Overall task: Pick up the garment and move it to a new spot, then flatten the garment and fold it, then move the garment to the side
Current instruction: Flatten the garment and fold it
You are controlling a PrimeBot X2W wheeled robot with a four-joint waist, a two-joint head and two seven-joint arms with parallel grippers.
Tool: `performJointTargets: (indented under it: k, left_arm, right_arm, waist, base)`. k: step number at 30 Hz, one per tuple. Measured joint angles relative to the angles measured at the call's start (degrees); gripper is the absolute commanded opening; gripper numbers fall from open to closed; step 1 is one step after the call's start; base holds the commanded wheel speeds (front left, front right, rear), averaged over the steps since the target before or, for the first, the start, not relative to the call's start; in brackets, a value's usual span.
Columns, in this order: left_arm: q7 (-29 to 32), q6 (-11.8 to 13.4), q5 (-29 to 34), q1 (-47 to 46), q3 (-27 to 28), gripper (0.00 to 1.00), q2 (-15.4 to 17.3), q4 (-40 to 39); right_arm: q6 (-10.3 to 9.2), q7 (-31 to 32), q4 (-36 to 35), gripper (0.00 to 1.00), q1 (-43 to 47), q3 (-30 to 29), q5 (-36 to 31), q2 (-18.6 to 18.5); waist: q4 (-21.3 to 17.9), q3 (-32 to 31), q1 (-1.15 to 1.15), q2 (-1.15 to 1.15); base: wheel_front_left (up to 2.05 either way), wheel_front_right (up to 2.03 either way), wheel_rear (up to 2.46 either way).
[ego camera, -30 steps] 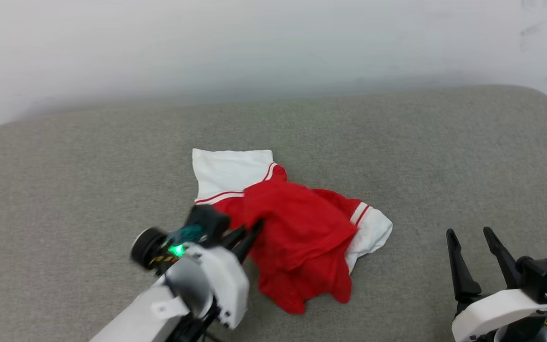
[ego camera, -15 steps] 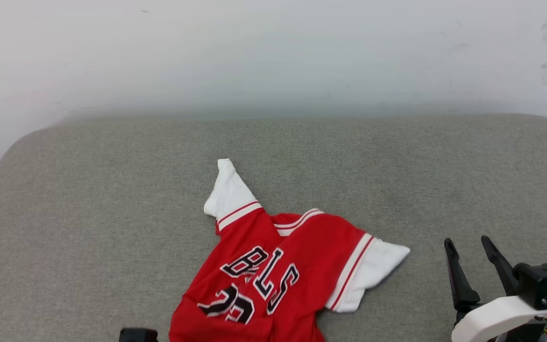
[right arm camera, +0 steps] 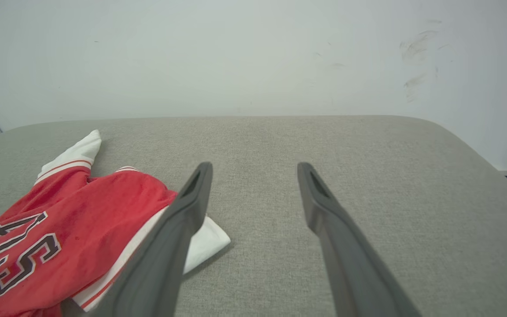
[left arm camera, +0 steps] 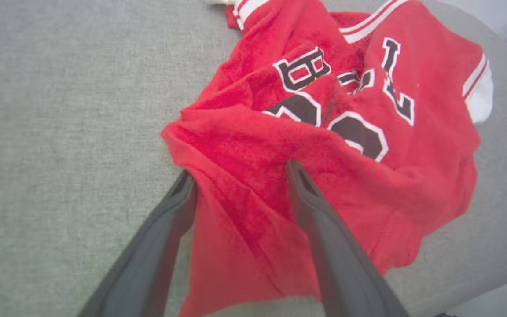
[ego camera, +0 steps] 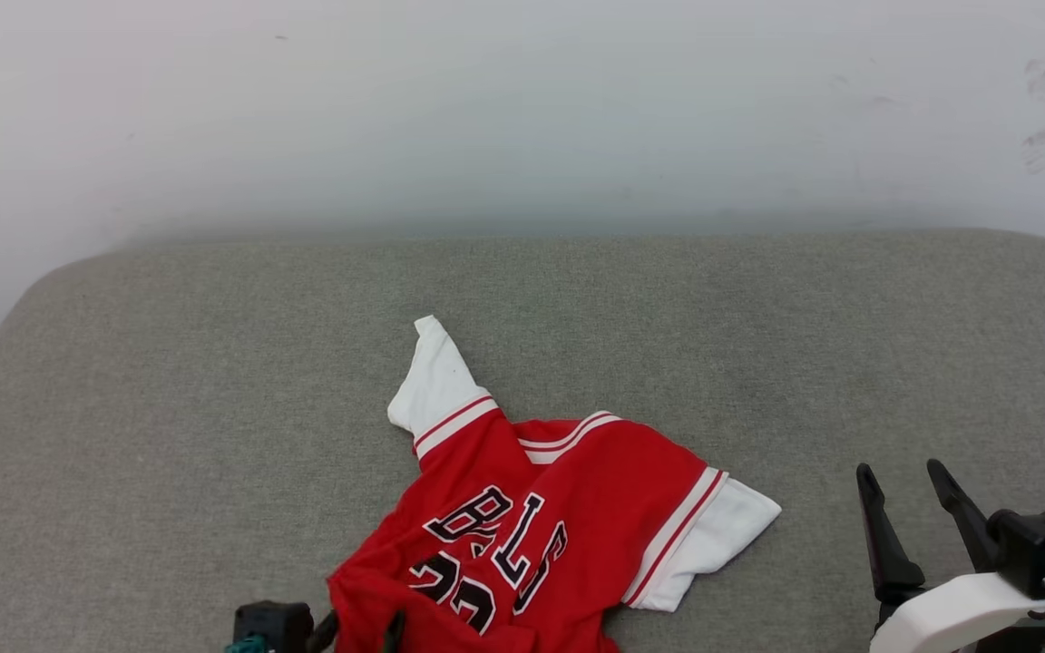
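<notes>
Since a second ago: the garment [ego camera: 613, 481] went from a crumpled red heap with the print hidden to lying print-up. The left gripper [ego camera: 364, 630] was pinched on it then; its jaws are now apart.

Head view: garment lies on the grey pad [ego camera: 214, 363] at the near edge, about mid-width. Long axis runs near-to-far, collar toward the far edge, hem at the left gripper. One white sleeve points far-left, the other right. Right gripper [ego camera: 900, 472] is spread wide at the near right, holding nothing, clear of the cloth.

Left wrist: left gripper [left arm camera: 240, 171] fingers wide apart, bunched hem of the garment [left arm camera: 434, 88] lying loose between them.

Right wrist: right gripper [right arm camera: 254, 167] open over bare pad [right arm camera: 368, 176], garment [right arm camera: 104, 207] to its left, white wall [right arm camera: 253, 57] behind.
</notes>
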Motion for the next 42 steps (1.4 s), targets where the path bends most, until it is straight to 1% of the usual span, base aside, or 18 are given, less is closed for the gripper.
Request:
performJointTargets:
  k: [3, 8, 10, 16, 19, 22, 28, 29, 32, 36, 42]
  left_arm:
    - [-4.0, 0.4, 2.5, -1.4, 0.5, 1.00, 0.2, -1.0]
    - [-8.4, 1.7, 6.1, -4.0, 2.1, 1.00, 0.8, -3.1]
    - [-9.3, 2.2, 7.2, -5.0, 3.0, 1.00, 0.9, -4.3]
    - [-10.3, 2.6, 9.6, -6.8, 5.1, 1.00, 1.0, -6.2]
    - [-10.4, 2.6, 10.4, -7.0, 5.6, 1.00, 0.7, -6.7]
    - [-10.5, 3.0, 11.1, -7.5, 6.1, 1.00, 0.0, -7.1]
    - [-10.5, 2.9, 12.2, -8.2, 7.8, 1.00, -1.8, -8.1]
    - [-10.5, 2.8, 12.6, -8.5, 8.3, 1.00, -2.3, -8.5]
    - [-10.6, 2.2, 13.6, -9.4, 10.0, 1.00, -3.7, -9.1]
    - [-10.6, 0.7, 15.3, -10.1, 11.7, 1.00, -5.6, -9.4]
    - [-10.7, -1.7, 17.8, -11.1, 14.1, 1.00, -7.9, -9.0]
  right_arm:
    - [0.00, 0.2, -0.1, 1.00, 0.1, -0.2, 0.0, 0.0]
    - [0.00, 0.4, -0.2, 1.00, 0.4, -0.7, 0.0, 0.0]
    - [0.00, 0.5, -0.3, 1.00, 0.6, -1.0, 0.0, 0.0]
    - [0.00, 1.4, -0.4, 1.00, 0.6, -1.8, -0.3, 0.0]
    - [0.00, 3.4, 0.0, 1.00, 0.7, -2.2, -0.2, 0.0]
    - [0.00, 8.7, 1.3, 1.00, 0.9, -2.0, 1.5, 0.0]
    - [0.00, 24.8, 2.3, 1.00, 0.7, -0.4, 4.0, -0.1]
    - [0.00, 27.6, 2.3, 1.00, 0.1, 0.1, 4.6, -0.4]
    - [0.00, 33.2, 1.8, 1.00, -2.3, 1.4, 5.6, -1.9]
    - [0.00, 38.2, 2.8, 1.00, -6.1, 2.8, 5.8, -4.0]
    - [0.01, 40.9, 7.6, 1.00, -10.8, 3.7, 6.0, -6.0]
  waist:
    - [-0.2, -0.3, 0.00, 0.00]
    - [-0.6, -0.7, 0.00, 0.00]
    - [-0.7, -0.8, 0.00, 0.00]
    - [-0.8, -0.7, 0.00, 0.00]
    - [-0.6, -0.5, 0.00, 0.00]
    - [0.0, -0.1, 0.00, 0.00]
    - [2.4, 1.2, 0.00, 0.00]
    - [2.9, 1.6, 0.00, 0.00]
    - [4.3, 3.1, 0.01, 0.00]
    - [6.4, 5.1, 0.01, 0.00]
    - [9.0, 7.9, 0.01, 0.00]
  base:
    - [0.00, 0.00, 0.00]
    - [0.00, 0.00, 0.00]
    - [0.00, 0.00, 0.00]
    - [0.00, 0.00, 0.00]
    - [0.00, 0.00, 0.00]
    - [0.00, 0.00, 0.00]
    - [0.00, 0.00, 0.00]
    - [0.00, 0.00, 0.00]
    - [0.00, 0.00, 0.00]
    - [0.00, 0.00, 0.00]
    - [0.00, 0.00, 0.00]
